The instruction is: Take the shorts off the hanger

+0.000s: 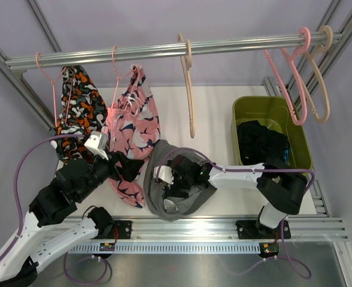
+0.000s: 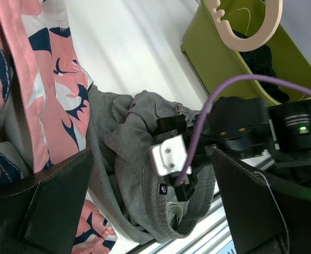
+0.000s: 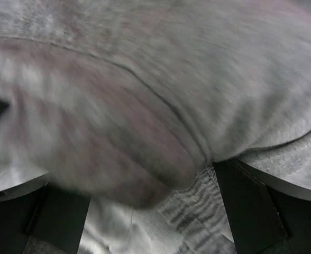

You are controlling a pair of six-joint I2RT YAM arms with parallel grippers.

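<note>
The grey shorts (image 1: 158, 200) lie crumpled on the table near the front rail, off any hanger. My right gripper (image 1: 175, 177) sits pressed into them. In the right wrist view its jaws (image 3: 150, 217) stand wide apart with blurred grey cloth (image 3: 145, 79) over and between them. My left gripper (image 1: 128, 166) is open and empty beside the hanging pink patterned shorts (image 1: 141, 122). Its wrist view looks at the grey shorts (image 2: 129, 159). The black-orange-white shorts (image 1: 77, 110) hang on a pink hanger (image 1: 47, 72) at the far left. Black shorts (image 1: 260, 140) lie in the green bin (image 1: 272, 103).
A bare beige hanger (image 1: 190, 101) hangs mid-rail above the grey shorts. Bare pink and beige hangers (image 1: 296, 89) hang at the rail's right end over the bin. The front aluminium rail (image 1: 224, 226) borders the table. The right arm's purple cable (image 2: 198, 137) crosses the left wrist view.
</note>
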